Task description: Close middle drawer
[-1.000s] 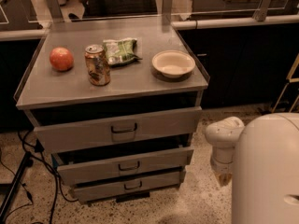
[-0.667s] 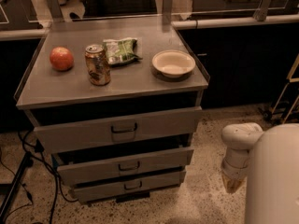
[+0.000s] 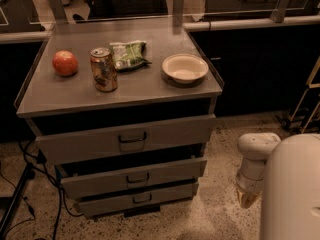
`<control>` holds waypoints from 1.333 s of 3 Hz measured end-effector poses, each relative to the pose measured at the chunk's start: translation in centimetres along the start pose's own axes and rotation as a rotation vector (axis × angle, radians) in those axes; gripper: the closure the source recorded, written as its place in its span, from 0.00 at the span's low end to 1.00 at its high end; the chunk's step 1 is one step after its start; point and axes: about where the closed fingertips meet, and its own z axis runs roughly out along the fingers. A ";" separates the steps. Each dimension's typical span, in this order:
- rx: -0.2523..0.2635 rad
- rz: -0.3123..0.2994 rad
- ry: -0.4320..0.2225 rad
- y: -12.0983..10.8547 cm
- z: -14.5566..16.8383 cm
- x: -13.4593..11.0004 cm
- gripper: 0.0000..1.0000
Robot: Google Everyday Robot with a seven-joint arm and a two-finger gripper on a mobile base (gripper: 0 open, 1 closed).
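Note:
The grey cabinet (image 3: 120, 96) has three drawers. The middle drawer (image 3: 165, 171) has a low wide front and a small dark centre handle (image 3: 137, 178); it stands a little way out. The taller top drawer (image 3: 170, 133) above it is also pulled out and overhangs it. The lowest drawer (image 3: 165, 194) sits slightly further in. My gripper (image 3: 247, 198) hangs at the end of the white arm (image 3: 256, 156) at the lower right. It points down at the floor, well to the right of the drawers, and touches nothing.
On the cabinet top stand a red apple (image 3: 65, 63), a soda can (image 3: 104, 69), a green snack bag (image 3: 129, 54) and a white bowl (image 3: 185, 67). Dark counters (image 3: 260, 59) run behind. Cables and a tripod leg (image 3: 20, 194) lie at the left. My white body (image 3: 295, 189) fills the lower right.
The arm has swung to the right and lower, away from the cabinet. The drawers and the things on top have not moved.

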 end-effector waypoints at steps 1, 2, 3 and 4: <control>-0.128 0.025 0.106 0.1 3.0 1.2 1.00; -0.296 0.043 0.192 2.7 4.8 -0.1 1.00; -0.326 0.064 0.201 2.8 5.1 -0.6 1.00; -0.398 0.113 0.254 3.1 6.2 -0.3 1.00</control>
